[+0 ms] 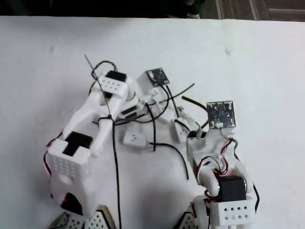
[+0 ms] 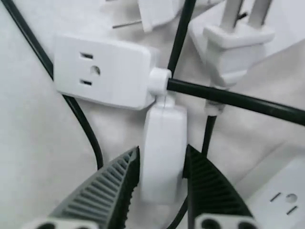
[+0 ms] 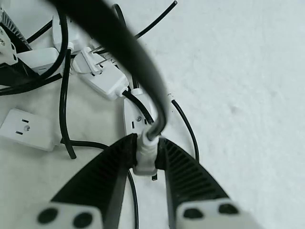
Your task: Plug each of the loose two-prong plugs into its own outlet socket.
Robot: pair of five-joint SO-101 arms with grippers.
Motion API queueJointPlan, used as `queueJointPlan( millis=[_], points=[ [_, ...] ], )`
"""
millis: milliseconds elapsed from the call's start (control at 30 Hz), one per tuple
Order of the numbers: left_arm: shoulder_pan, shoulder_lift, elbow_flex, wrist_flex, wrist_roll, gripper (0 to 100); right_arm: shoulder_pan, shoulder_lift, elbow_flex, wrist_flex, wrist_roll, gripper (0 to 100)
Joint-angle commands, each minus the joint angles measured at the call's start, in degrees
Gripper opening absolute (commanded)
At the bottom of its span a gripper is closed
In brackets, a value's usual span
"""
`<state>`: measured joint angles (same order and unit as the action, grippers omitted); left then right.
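Both jaws are closed tight on something. Your left gripper (image 2: 162, 160) clamps a white outlet socket (image 2: 163, 138), and your right gripper (image 3: 146, 144) clamps a white cord end (image 3: 145, 155). Just past the left grip another outlet socket (image 2: 102, 71) lies touching the held one. Near it lies a loose two-prong plug (image 2: 236, 47), on the white table (image 1: 267, 57).

White table (image 1: 248, 57), white arms (image 1: 93, 114) with red wires (image 1: 202, 163), white socket (image 2: 102, 71), white plug (image 2: 236, 45) with silver prongs (image 2: 228, 12), black cords (image 2: 228, 98), ribbed dark grey fingers (image 2: 107, 188) on left gripper (image 2: 162, 152), black on right gripper (image 3: 145, 140).
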<state>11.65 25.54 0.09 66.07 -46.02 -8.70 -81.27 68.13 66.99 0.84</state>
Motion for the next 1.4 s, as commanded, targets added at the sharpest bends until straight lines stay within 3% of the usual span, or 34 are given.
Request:
queueJointPlan(
  millis=[0,67,467,567,767,1000,1133,1367],
  points=[
    [-0.1,-1.2,-0.7,-0.7,-0.4,7,0.5,-0.5,-0.2,0.4,-0.1,1.7],
    [-0.3,-2.2,-2.5,0.3,-0.4,1,0.5,-0.5,-0.2,0.4,-0.1,1.7],
    [-1.9,-19.8,-6.5,15.9,-0.4,2,0.6,-0.5,-0.2,0.4,-0.1,1.7],
    [-3.8,-22.5,-6.5,18.5,-3.5,2,0.6,-0.5,-0.2,0.4,-0.1,1.7],
    [-7.1,-24.7,-6.6,25.0,-5.7,2,0.6,-0.5,-0.2,0.4,-0.1,1.7],
    [-5.3,-24.8,-5.7,35.8,-5.6,2,0.6,-0.5,-0.2,0.4,-0.1,1.7],
    [-5.1,-24.5,-0.4,35.8,-2.0,2,0.6,-0.5,-0.2,0.4,-0.1,1.7],
    [-5.3,-24.8,12.7,31.1,-1.9,2,0.4,-0.1,-0.2,0.4,-0.1,1.7]
  ],
)
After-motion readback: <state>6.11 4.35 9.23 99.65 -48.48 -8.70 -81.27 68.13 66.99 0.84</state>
